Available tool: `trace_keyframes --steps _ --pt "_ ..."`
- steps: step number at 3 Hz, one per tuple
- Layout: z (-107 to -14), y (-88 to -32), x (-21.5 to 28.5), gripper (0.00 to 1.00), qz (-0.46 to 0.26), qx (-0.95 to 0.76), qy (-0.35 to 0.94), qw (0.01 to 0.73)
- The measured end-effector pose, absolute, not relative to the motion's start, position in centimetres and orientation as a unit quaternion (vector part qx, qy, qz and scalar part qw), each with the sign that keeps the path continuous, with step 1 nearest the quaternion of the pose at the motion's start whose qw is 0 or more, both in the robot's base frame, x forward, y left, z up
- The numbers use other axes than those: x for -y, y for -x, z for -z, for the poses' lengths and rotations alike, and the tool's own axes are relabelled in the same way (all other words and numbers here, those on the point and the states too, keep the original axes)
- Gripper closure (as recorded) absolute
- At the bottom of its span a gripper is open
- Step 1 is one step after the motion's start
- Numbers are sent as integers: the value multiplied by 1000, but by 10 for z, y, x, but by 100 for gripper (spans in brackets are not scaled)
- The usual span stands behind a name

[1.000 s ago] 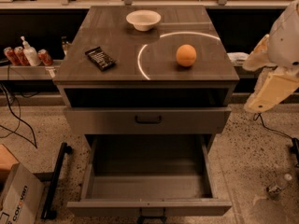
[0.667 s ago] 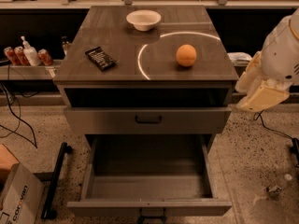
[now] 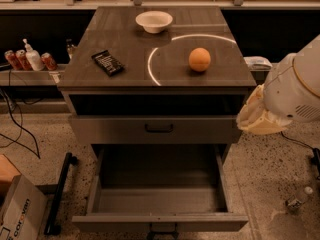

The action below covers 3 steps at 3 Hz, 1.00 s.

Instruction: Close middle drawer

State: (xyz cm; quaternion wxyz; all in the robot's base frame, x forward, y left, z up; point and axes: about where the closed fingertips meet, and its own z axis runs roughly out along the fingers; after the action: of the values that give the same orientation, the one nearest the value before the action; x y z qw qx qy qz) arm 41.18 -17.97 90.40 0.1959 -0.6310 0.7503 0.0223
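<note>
camera view.

- cabinet: grey metal, centre of scene, with a flat dark surface [image 3: 125,44] on top.
- on the surface: a white bowl [image 3: 154,21] at the far edge, near the middle. an orange [image 3: 199,59] to the right, nearer than the bowl and well apart from it. a flat black item [image 3: 108,62] to the left, lying at an angle. a thin bright arc of light [image 3: 150,66] curves between the black item and the orange.
- upper drawer [image 3: 110,130]: just under the surface, grey front with a small dark centre handle [image 3: 159,128] and a dark gap above the front.
- middle drawer [image 3: 125,223]: below the upper drawer, pulled far out toward the near side. its deep box is open to view from above, and its front sits at the near edge of the scene.
- robot arm [image 3: 300,89]: large white body at the right edge.
- end effector [image 3: 254,118]: cream-coloured, at the arm's left end, just beside the right end of the upper drawer front and above the middle drawer's right wall. how far open it is cannot be told, and nothing is seen in its hold.
- left shelf: red cans [image 3: 15,60] and a white pump bottle [image 3: 33,58].
- floor: cardboard box [image 3: 17,216] near left, black bar [image 3: 60,191] beside it, and a plastic bottle [image 3: 299,199] near right.
</note>
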Motion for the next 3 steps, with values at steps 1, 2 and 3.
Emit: trace_keyframes --steps 1,2,3 --pt "-904 -412 180 100 -22 -750 631 196" --pt "-881 -410 171 100 -38 -746 634 200" --pt "-850 -407 162 100 -66 -739 635 216"
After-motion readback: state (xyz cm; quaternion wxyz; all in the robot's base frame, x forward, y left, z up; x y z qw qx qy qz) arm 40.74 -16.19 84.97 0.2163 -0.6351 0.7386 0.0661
